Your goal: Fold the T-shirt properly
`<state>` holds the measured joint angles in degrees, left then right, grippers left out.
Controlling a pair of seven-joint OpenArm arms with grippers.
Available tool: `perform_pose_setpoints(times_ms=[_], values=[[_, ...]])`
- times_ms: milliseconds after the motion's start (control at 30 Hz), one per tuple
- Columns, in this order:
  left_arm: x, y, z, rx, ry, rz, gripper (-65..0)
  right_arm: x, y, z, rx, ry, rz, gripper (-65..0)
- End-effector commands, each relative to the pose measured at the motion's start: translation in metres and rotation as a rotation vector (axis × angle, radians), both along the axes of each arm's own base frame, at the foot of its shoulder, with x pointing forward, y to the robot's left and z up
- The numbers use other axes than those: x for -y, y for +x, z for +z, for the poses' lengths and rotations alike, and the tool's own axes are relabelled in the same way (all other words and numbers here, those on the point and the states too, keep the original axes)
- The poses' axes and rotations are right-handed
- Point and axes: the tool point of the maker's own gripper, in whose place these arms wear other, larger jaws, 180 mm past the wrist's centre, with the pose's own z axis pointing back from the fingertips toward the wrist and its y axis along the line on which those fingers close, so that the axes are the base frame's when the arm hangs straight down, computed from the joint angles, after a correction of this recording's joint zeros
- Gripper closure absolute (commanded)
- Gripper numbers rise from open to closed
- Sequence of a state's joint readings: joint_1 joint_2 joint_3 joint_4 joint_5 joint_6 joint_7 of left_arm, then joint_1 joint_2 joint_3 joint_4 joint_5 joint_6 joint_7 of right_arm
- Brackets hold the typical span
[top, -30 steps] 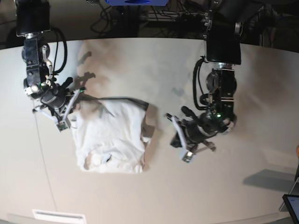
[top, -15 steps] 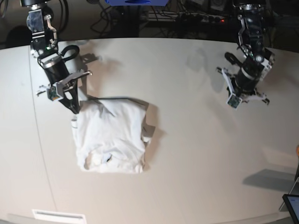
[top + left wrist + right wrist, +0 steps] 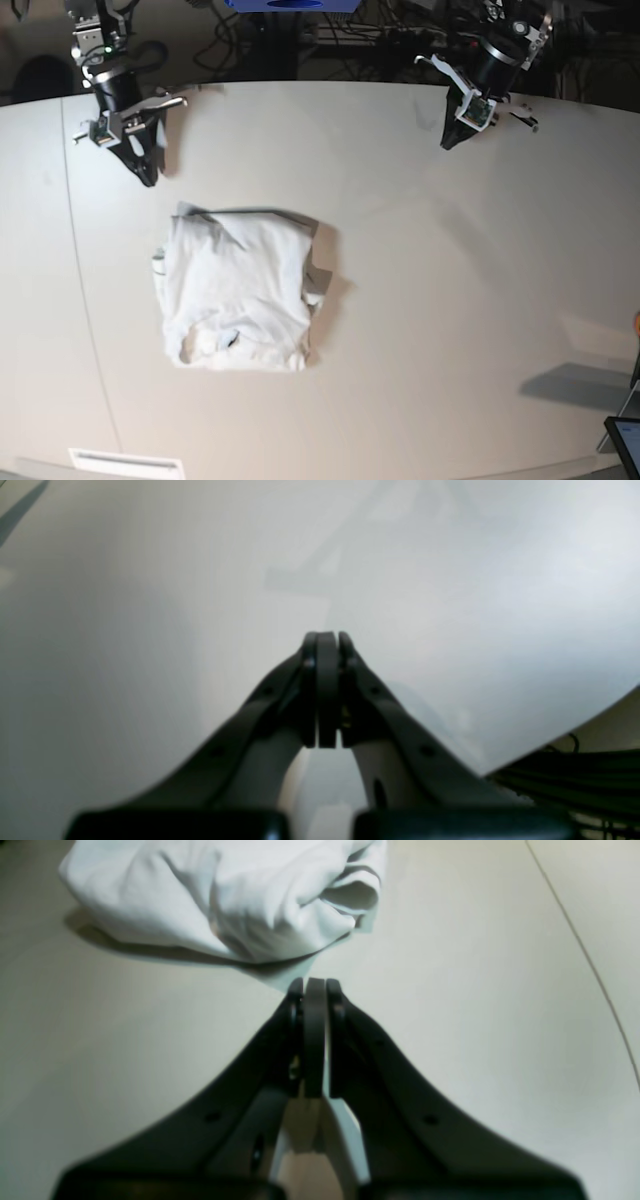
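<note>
The white T-shirt (image 3: 238,290) lies folded into a rough rectangle on the tabletop, left of centre, its wrinkled edge also filling the top of the right wrist view (image 3: 225,895). My right gripper (image 3: 148,178) is at the back left, a short way behind the shirt and apart from it; its jaws are pressed together (image 3: 314,985) with nothing between them. My left gripper (image 3: 447,143) hangs at the back right, far from the shirt, shut and empty (image 3: 327,637) over bare table.
The off-white tabletop (image 3: 450,300) has a curved seam line (image 3: 85,300) down its left side. Cables (image 3: 575,780) and dark equipment sit beyond the far edge. A dark device corner (image 3: 625,440) shows at the lower right.
Both arms have pulled back from the table's middle toward the far edge. The right gripper has left the shirt's back left corner. The shirt has not moved.
</note>
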<state>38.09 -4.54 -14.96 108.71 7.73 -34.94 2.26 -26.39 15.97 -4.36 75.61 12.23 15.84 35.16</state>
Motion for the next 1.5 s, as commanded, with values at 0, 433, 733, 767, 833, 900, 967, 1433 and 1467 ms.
perform_pose_setpoints(times_ms=[0,433,733,767,833,900,967,1433,1467], values=[[0.003,0.005,0.013,0.055,-0.019,-0.007,0.0,0.005,0.005,0.013,0.053,0.008,-0.005,-0.9],[0.004,0.006,0.013,0.056,-0.019,-0.008,0.0,0.004,0.002,0.013,0.051,0.01,-0.004,-0.9],[0.008,-0.018,0.008,0.031,-0.056,-0.018,0.0,0.027,-0.023,0.013,0.046,-0.007,-0.062,-0.9],[0.011,-0.02,0.013,0.059,-0.076,-0.029,0.0,0.033,-0.025,0.014,0.053,-0.013,-0.078,-0.9],[0.016,-0.025,0.02,0.111,-0.117,-0.047,0.0,0.047,-0.03,0.019,0.072,-0.028,-0.112,-0.9],[0.013,-0.03,0.015,0.116,-0.14,-0.045,0.0,0.061,-0.038,0.022,0.069,-0.05,-0.141,-0.9],[0.007,-0.041,0.001,0.078,-0.101,-0.074,0.0,0.074,-0.051,0.027,0.062,-0.078,-0.167,-0.9],[-0.015,-0.155,-0.038,-0.136,-0.128,-0.194,0.0,0.069,-0.16,0.024,-0.149,-0.073,-0.254,-0.9],[-0.016,-0.164,-0.041,-0.161,-0.128,-0.191,0.0,0.064,-0.167,0.02,-0.173,-0.063,-0.245,-0.9]])
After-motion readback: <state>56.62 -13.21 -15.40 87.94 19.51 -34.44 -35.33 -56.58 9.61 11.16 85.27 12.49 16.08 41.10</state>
